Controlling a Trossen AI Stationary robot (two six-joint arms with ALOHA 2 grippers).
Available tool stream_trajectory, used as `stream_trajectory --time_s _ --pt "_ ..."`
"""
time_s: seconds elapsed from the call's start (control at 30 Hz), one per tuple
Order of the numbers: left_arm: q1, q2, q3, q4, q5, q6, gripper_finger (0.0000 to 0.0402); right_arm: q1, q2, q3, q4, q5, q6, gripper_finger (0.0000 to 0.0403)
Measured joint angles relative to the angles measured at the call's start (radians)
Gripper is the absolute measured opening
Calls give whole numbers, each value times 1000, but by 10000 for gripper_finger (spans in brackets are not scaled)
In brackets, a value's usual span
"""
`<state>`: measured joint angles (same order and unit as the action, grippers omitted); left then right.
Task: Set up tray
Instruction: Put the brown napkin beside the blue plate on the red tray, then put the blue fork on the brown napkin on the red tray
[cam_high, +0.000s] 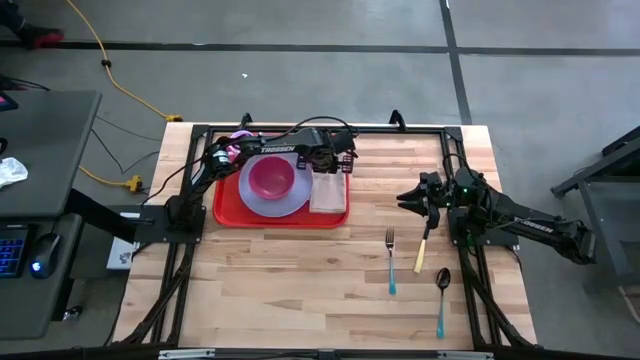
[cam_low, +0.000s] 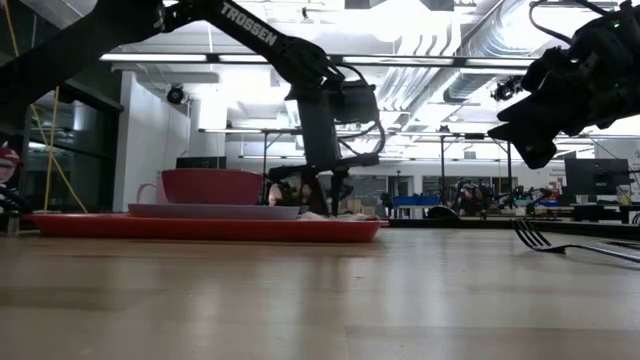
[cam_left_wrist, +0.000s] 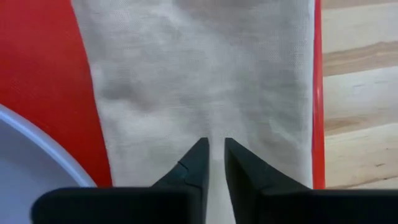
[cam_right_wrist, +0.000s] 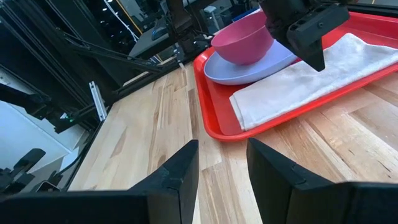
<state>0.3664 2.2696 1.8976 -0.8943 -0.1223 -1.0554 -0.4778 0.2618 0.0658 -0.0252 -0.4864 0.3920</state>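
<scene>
The red tray (cam_high: 228, 208) lies on the table's far left part. On it are a lavender plate (cam_high: 292, 205) holding a pink bowl (cam_high: 270, 177), and to their right a beige napkin (cam_high: 328, 193). My left gripper (cam_high: 337, 162) points down on the napkin's far end, its fingers almost shut (cam_left_wrist: 215, 148). My right gripper (cam_high: 408, 198) hovers open (cam_right_wrist: 222, 163) above bare table right of the tray. The tray (cam_right_wrist: 214, 118), bowl (cam_right_wrist: 242, 40) and napkin (cam_right_wrist: 298, 81) also show in the right wrist view. My left gripper comes from above, pointing down, and holds nothing, its two fingertips slightly apart over the napkin near its far end (cam_left_wrist: 215, 127). The napkin lies flat on the tray (cam_left_wrist: 37, 68).
A fork (cam_high: 390, 258), a knife with a beige handle (cam_high: 421, 252) and a spoon (cam_high: 441, 290) lie on the table's right half, near my right arm. Bare wood stretches along the near side. The fork's tines (cam_low: 530, 238) show in the low view.
</scene>
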Motion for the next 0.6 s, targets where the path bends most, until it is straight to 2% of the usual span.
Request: stream_trajectory --time_s 0.23,0.47,0.6 --pt "0 0 -5 6 -16 1 119 0 0 0 -1 0 -5 114" --pt "0 0 -5 9 -2 3 129 0 0 0 -1 4 -8 114" --pt "0 0 11 0 41 5 129 0 0 0 -1 4 -8 114"
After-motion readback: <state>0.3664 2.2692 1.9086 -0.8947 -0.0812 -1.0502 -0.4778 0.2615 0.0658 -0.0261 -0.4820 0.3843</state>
